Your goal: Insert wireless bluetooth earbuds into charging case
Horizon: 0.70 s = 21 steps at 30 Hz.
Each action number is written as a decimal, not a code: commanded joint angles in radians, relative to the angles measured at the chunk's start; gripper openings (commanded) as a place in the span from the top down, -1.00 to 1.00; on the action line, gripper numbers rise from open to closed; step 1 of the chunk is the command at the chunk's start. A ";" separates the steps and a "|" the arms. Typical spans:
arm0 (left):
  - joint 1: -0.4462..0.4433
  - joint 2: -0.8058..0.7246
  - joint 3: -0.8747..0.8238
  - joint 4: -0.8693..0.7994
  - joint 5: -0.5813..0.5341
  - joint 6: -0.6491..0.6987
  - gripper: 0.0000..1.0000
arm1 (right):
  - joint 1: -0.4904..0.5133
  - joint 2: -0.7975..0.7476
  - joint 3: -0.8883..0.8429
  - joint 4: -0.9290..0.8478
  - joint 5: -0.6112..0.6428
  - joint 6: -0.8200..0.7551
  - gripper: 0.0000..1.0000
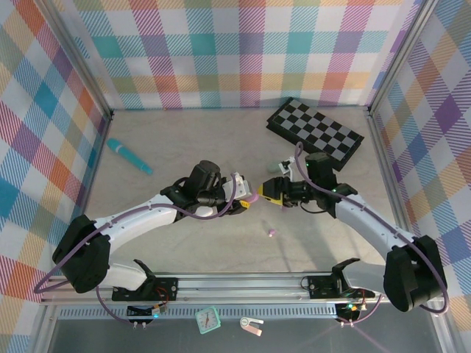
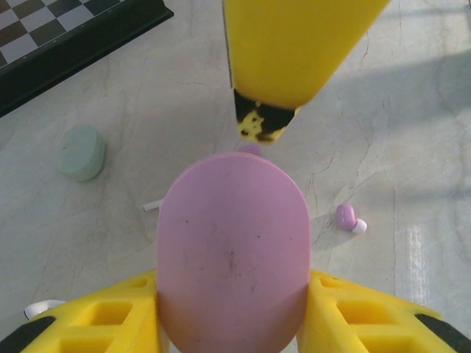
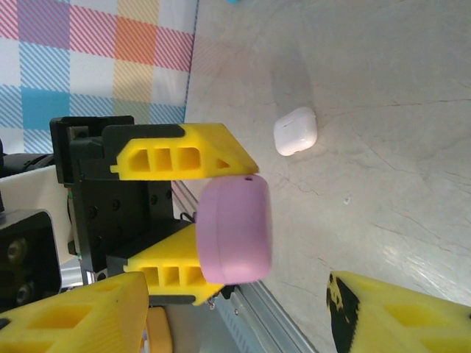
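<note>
While left hand (image 3: 224, 224) clamps pink case (image 2: 232, 250), lilac earbud (image 2: 250, 149) behind it mostly hidden

A pink case (image 2: 232, 250) is seen between the yellow left fingers (image 2: 96, 323). The right finger (image 2: 294, 44) is likewise yellow, tipped with mottled black. A lilac-pink bud (image 2: 346, 217) with a white end is shown on the bench (image 2: 412, 110), which is veined in pale grey like marble. A mint-green case (image 2: 82, 152) and a white case (image 3: 295, 131) are also seen. A board (image 1: 315, 132) is chequered in black and white. A teal tool (image 1: 129, 156) is seen, and the walls (image 1: 44, 132) are patterned in pastel plaid.
</note>
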 commanded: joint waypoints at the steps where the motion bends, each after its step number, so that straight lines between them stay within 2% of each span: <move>1: -0.023 -0.010 0.021 0.028 0.039 -0.008 0.15 | 0.022 0.030 0.047 0.055 -0.005 0.008 -0.29; 9: -0.032 -0.002 0.021 0.063 0.052 -0.019 0.15 | 0.038 0.050 0.054 0.058 0.003 0.012 0.15; 12: -0.033 -0.003 0.021 0.080 0.048 -0.030 0.15 | 0.039 0.049 0.052 0.055 -0.010 0.011 0.18; 18: -0.034 0.002 0.018 0.113 0.028 -0.040 0.15 | 0.041 0.049 0.051 0.033 -0.013 0.004 0.09; 21: -0.033 0.003 0.020 0.114 0.027 -0.041 0.15 | 0.041 0.043 0.050 0.032 -0.008 0.005 0.29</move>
